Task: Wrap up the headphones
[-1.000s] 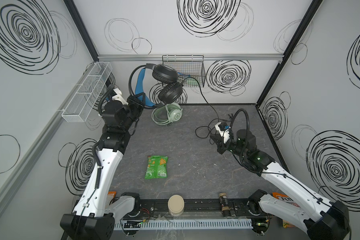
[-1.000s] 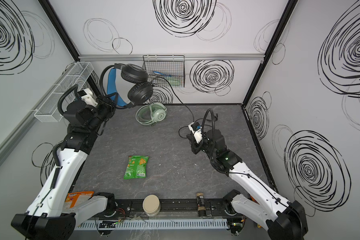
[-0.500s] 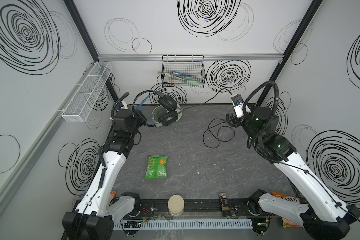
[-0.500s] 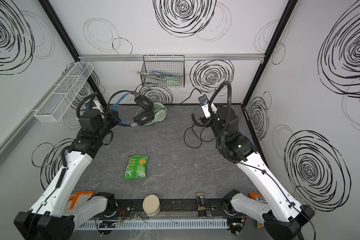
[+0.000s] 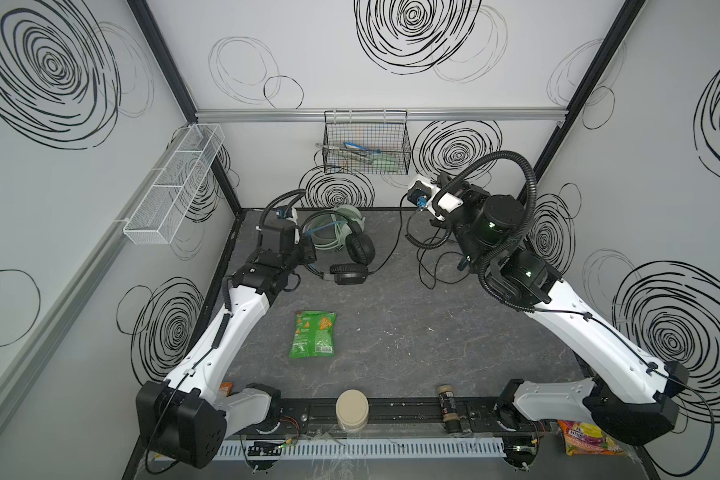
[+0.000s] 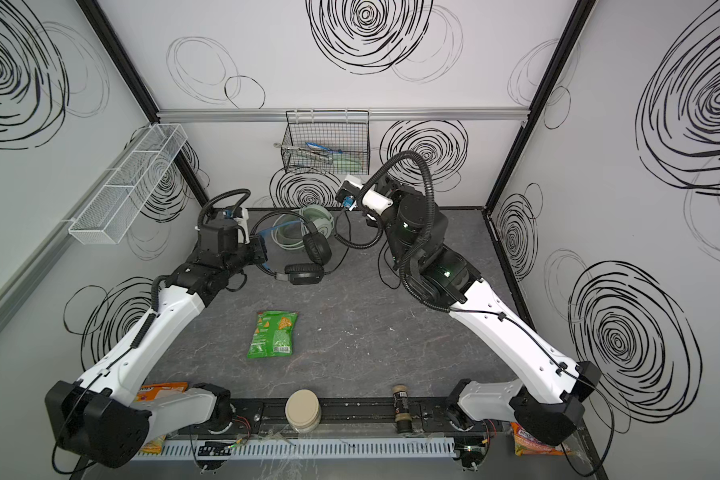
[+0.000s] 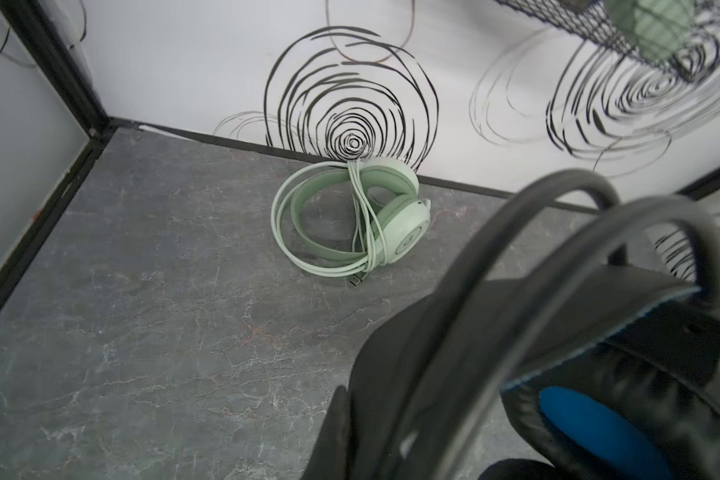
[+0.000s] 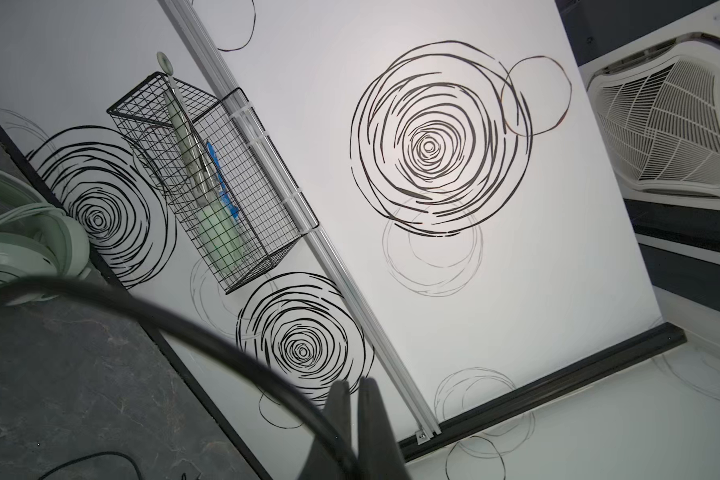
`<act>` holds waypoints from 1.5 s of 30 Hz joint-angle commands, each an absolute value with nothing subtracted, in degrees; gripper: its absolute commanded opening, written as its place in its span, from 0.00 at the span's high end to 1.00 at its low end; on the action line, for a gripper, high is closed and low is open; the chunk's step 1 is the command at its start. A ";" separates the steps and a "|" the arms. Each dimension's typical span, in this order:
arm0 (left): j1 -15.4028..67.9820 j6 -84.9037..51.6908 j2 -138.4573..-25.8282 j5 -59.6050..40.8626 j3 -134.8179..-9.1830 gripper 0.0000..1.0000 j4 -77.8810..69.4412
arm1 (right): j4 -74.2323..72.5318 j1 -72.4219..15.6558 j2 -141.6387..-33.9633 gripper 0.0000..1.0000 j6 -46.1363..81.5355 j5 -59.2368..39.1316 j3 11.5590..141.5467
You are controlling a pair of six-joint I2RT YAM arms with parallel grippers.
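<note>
The black headphones (image 5: 360, 249) (image 6: 316, 247) hang at the back left, and both earcups are clear of the table. My left gripper (image 5: 306, 249) (image 6: 262, 249) is shut on their blue-lined headband (image 7: 454, 353). Their black cable (image 5: 400, 232) (image 8: 184, 320) runs up to my right gripper (image 5: 443, 183) (image 8: 352, 384). That gripper is raised near the back wall and shut on the cable. More cable loops (image 5: 429, 266) lie on the table under it. The mint-green headphones (image 5: 350, 216) (image 7: 391, 216) rest against the back wall, with their pale cable wound round them.
A green snack bag (image 5: 312, 334) lies mid-table. A black wire basket (image 5: 366, 149) hangs on the back wall and a white mesh shelf (image 5: 175, 183) on the left wall. At the front rail are a round beige lid (image 5: 352, 409), a small bottle (image 5: 447, 407) and snack packs (image 5: 591, 436).
My left arm lowered the black headphones from up near the basket down towards the table. My right gripper rose from the table towards the back wall, pulling the cable up.
</note>
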State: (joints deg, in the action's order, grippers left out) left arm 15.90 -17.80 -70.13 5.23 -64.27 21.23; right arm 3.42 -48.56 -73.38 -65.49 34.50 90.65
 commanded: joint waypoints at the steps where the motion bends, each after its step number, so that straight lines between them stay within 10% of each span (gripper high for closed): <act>1: 20.03 -13.40 -70.59 9.17 -67.53 1.00 19.44 | -0.60 -49.96 -73.74 1.00 -70.11 33.92 97.58; 26: 35.43 -13.37 -76.01 -10.45 -66.07 1.00 13.81 | -3.31 -59.81 -78.30 1.00 -74.18 31.21 103.06; 45: 36.76 -18.29 -60.67 -40.35 -56.17 1.00 -1.35 | 1.46 -45.62 -78.97 1.00 -54.54 23.77 97.82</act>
State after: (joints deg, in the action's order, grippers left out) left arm 36.27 -16.51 -62.61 -30.98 -55.61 5.93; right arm 2.81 -46.65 -79.64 -59.16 25.63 98.39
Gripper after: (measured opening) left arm 0.106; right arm 0.068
